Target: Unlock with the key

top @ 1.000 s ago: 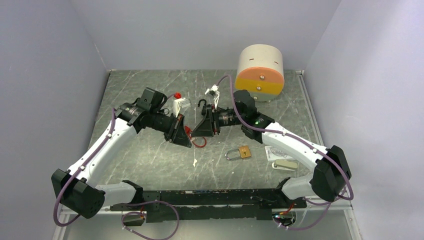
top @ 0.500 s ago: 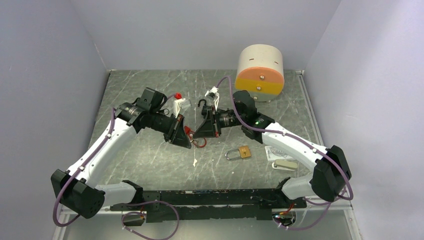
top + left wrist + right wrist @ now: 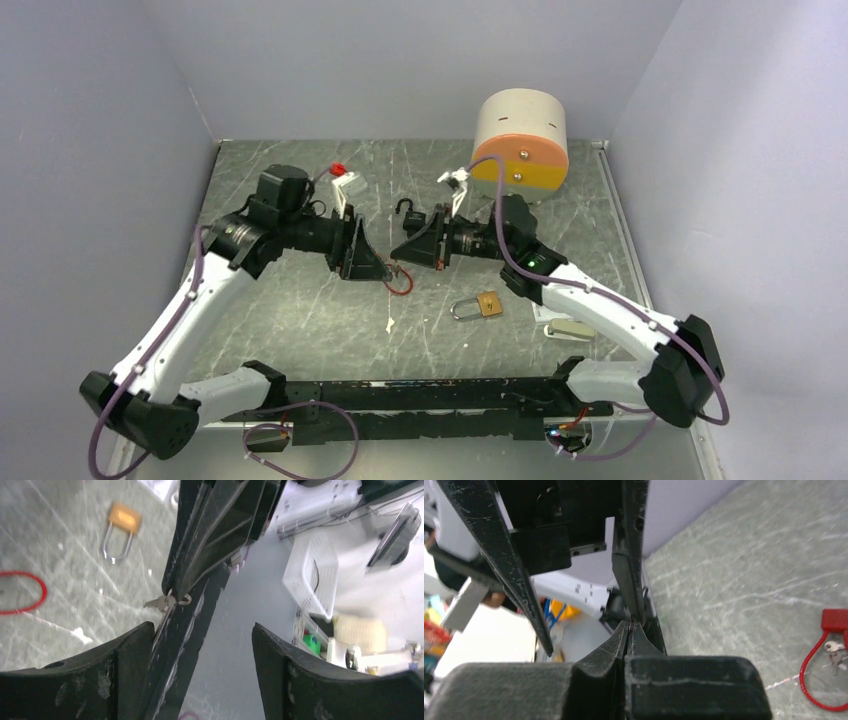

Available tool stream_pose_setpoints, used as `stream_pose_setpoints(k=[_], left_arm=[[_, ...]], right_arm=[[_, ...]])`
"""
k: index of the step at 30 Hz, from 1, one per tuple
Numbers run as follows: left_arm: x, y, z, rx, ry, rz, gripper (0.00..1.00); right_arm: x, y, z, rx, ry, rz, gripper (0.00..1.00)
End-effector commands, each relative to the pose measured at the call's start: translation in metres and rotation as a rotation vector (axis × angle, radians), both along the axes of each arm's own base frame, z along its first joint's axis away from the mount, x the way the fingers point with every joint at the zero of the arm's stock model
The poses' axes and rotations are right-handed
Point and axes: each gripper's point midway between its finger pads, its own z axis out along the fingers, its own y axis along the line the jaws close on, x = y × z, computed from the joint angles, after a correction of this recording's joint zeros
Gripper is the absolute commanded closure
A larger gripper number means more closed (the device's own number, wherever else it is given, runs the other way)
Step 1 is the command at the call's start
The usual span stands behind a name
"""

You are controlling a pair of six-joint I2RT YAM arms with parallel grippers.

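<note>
A brass padlock (image 3: pixel 480 304) with a silver shackle lies flat on the table right of centre, also in the left wrist view (image 3: pixel 120 525). My two grippers face each other mid-table. The right gripper (image 3: pixel 400 252) is shut, and in the left wrist view a small silver key (image 3: pixel 162 601) sticks out of its tips. My left gripper (image 3: pixel 378 268) stands open just left of it, its jaws (image 3: pixel 200 630) wide apart with nothing between them. A red cord loop (image 3: pixel 400 285) with a red tag (image 3: pixel 834 620) lies on the table below both grippers. In its own view the right gripper (image 3: pixel 629 625) shows its tips pressed together.
A round beige drum with an orange front (image 3: pixel 520 135) stands at the back right. A small black hooked item (image 3: pixel 405 208) lies behind the grippers. A flat grey piece (image 3: pixel 568 328) and a paper slip (image 3: pixel 548 303) lie right of the padlock. A white scrap (image 3: pixel 390 323) lies near the front.
The left gripper has opened and risen a little. The right gripper has shut and now has the key. Both arms shifted slightly; the padlock has not moved.
</note>
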Motion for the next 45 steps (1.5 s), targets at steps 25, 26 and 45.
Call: stream_pose_setpoints(k=[25,26,45], left_arm=[[0.029,-0.016,0.156,-0.635,-0.135,0.271,0.72],[0.029,-0.015,0.155,-0.636,-0.135,0.275,0.72],[-0.006,-0.012,0.142,-0.394,-0.295,0.025,0.97]], right_arm=[[0.012,-0.039,0.161,0.562,-0.042,-0.287,1.0],[0.013,-0.04,0.161,0.566,-0.038,-0.294,1.0],[-0.006,-0.041,0.149,0.283,-0.203,-0.206,0.36]])
